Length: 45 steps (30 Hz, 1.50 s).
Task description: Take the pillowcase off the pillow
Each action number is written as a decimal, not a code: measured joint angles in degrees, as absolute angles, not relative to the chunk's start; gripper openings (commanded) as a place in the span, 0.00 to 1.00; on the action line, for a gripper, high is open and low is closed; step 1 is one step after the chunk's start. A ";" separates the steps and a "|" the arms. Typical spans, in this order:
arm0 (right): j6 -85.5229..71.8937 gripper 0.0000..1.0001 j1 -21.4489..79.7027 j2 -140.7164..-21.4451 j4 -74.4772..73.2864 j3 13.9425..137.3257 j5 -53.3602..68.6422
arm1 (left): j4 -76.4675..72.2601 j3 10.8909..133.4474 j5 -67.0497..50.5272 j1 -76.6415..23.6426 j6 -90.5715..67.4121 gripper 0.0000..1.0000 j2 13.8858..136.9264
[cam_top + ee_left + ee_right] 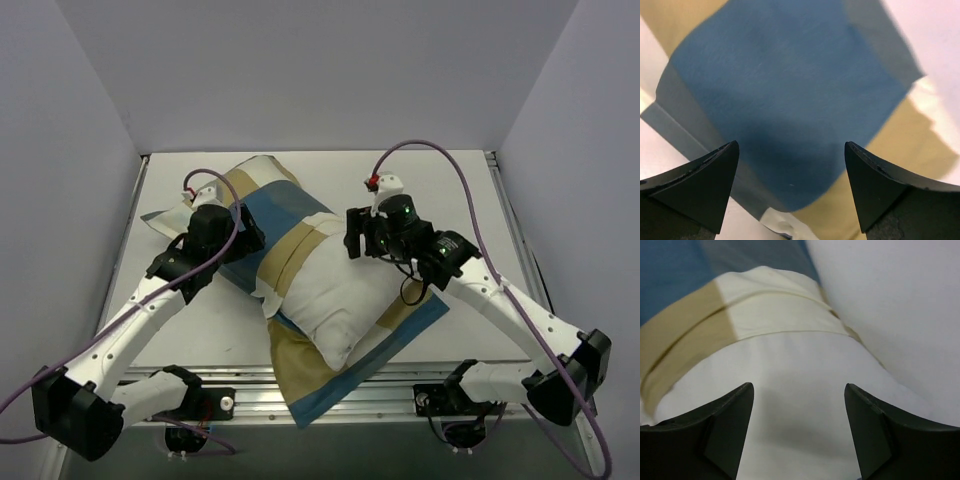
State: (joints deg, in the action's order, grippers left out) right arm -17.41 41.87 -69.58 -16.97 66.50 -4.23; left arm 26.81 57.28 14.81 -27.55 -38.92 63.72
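Cannot make out from above how either gripper stands: tips buried under the black wrist housings (pixel 212 232). Cannot tell from any view whether touching the cloth or just clear of it. Closer in, can see the left gripper (pixel 790 175) spread wide with nothing in its grip, only a blue block of the pillowcase (pixel 790 90) below. The right gripper (pixel 799 425): only partly open, holding nothing, poised over the bare pillow (pixel 800 375) just short of a bunched cream and tan edge. Soft and blurred in the right wrist view, so hard to read any seam.

Also hidden: part of the cover's far-left end, under the left arm (pixel 130 320), and the far half of the cushion, inside the cover.

Lies diagonally on the worktop (pixel 450 180), from near the far-left corner toward the middle of the near edge. Covers only the far-left end, in blocks of blue, tan and cream. Bunches in a tan and cream band across the middle. Shows the plump white near end bare. Spreads flat beneath that end, tan then blue, with one corner hanging over the near edge.
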 measured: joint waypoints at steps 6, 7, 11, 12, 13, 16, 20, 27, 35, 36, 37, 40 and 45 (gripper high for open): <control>-15.88 0.59 36.16 -77.08 -16.60 62.74 -3.27 | 26.68 54.83 12.56 -26.04 -40.51 0.94 74.06; -15.88 0.57 36.99 -77.41 -15.92 61.06 -2.42 | 26.74 55.99 11.92 -25.87 -40.47 0.94 76.84; -16.95 0.57 44.66 -75.26 -11.77 55.72 -0.99 | 26.63 63.59 9.39 -25.71 -39.05 0.94 86.98; -17.91 0.57 47.22 -74.22 -10.92 54.92 -0.80 | 26.41 66.72 8.47 -25.65 -38.22 0.94 89.86; -18.81 0.57 49.65 -73.19 -10.33 54.22 -0.38 | 26.46 69.56 7.94 -25.63 -37.65 0.94 92.20; -21.87 0.57 55.88 -70.59 -7.33 51.79 1.61 | 24.99 77.54 6.15 -26.20 -36.45 0.94 98.08; -24.71 0.58 58.63 -70.35 -4.62 50.09 2.87 | 22.24 82.94 3.79 -27.97 -36.12 0.94 101.69; -25.10 0.61 56.60 -71.94 -4.08 51.99 2.33 | 22.15 83.72 2.55 -28.23 -34.15 0.94 101.65; -23.29 0.64 54.43 -69.56 -6.28 57.74 -6.66 | 30.26 82.96 6.26 -27.22 -31.16 0.94 86.00; -22.87 0.65 53.43 -68.64 -6.76 57.93 -7.29 | 31.09 82.46 6.66 -27.33 -30.94 0.94 82.54; -22.55 0.65 52.25 -67.72 -7.31 58.15 -7.70 | 31.42 81.45 6.92 -27.49 -30.81 0.94 79.18; -21.63 0.66 48.03 -66.06 -8.08 58.43 -8.64 | 32.69 76.82 7.20 -29.23 -30.24 0.94 69.71; -19.86 0.68 44.27 -66.76 -8.80 58.39 -8.67 | 34.26 68.36 6.81 -39.44 -28.16 0.94 65.54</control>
